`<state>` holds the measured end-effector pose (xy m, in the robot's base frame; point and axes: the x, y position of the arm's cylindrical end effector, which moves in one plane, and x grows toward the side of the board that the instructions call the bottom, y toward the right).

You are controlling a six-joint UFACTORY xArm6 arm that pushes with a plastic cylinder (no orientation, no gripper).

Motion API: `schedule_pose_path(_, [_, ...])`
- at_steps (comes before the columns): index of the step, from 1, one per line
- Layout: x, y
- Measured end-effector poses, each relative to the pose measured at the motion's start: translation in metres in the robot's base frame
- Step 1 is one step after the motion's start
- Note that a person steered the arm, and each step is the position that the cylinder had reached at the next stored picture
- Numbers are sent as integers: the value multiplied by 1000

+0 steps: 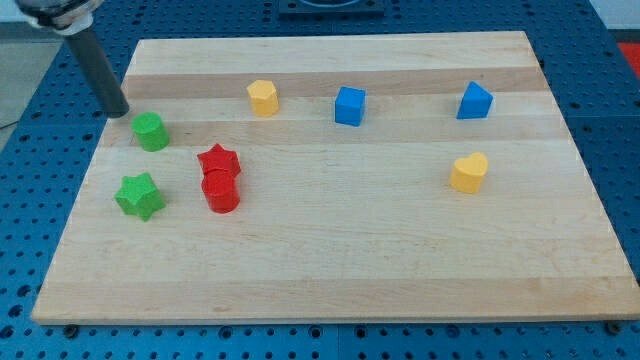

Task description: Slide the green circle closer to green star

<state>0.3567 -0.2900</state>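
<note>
While my tip [119,112] rests just up-left of the green circle [151,131], green star [139,196] below it, tool grip state cannot be told.

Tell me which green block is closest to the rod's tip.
The green circle, just right of and below my tip. The green star sits farther down the board.

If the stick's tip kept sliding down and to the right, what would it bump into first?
Probably the green circle. My tip sits just up-left of it, apart. Beyond it, lower down, lies the green star.
</note>
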Motion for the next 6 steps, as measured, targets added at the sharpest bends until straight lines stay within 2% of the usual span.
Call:
schedule_pose_path(1, [31, 30])
schedule_pose_path(2, [42, 33])
schedule_pose_path(4, [-26, 21])
schedule_pose_path(5, [-26, 45])
schedule_pose_path(6, [25, 60])
